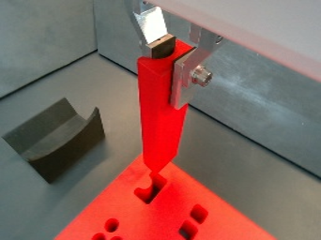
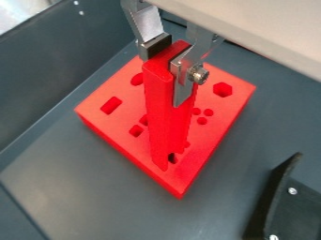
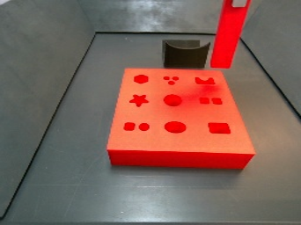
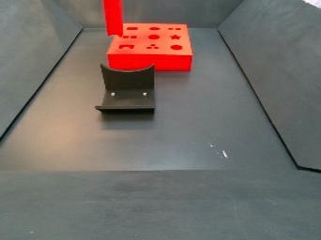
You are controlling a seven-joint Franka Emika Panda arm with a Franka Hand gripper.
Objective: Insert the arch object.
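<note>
My gripper (image 1: 170,58) is shut on the top of a long red arch piece (image 1: 160,122) and holds it upright; both wrist views show this (image 2: 170,58). The piece hangs above the red block (image 3: 177,119), which has several shaped holes. Its lower end is over the arch-shaped hole (image 1: 150,190), near the block's far right corner in a side view (image 3: 207,81). The piece also shows in both side views (image 3: 227,35) (image 4: 112,17). It looks raised clear of the block's top.
The dark fixture (image 4: 127,89) stands on the floor beside the block, and also shows in a wrist view (image 1: 56,139) and a side view (image 3: 185,51). Grey walls enclose the dark floor (image 4: 189,141).
</note>
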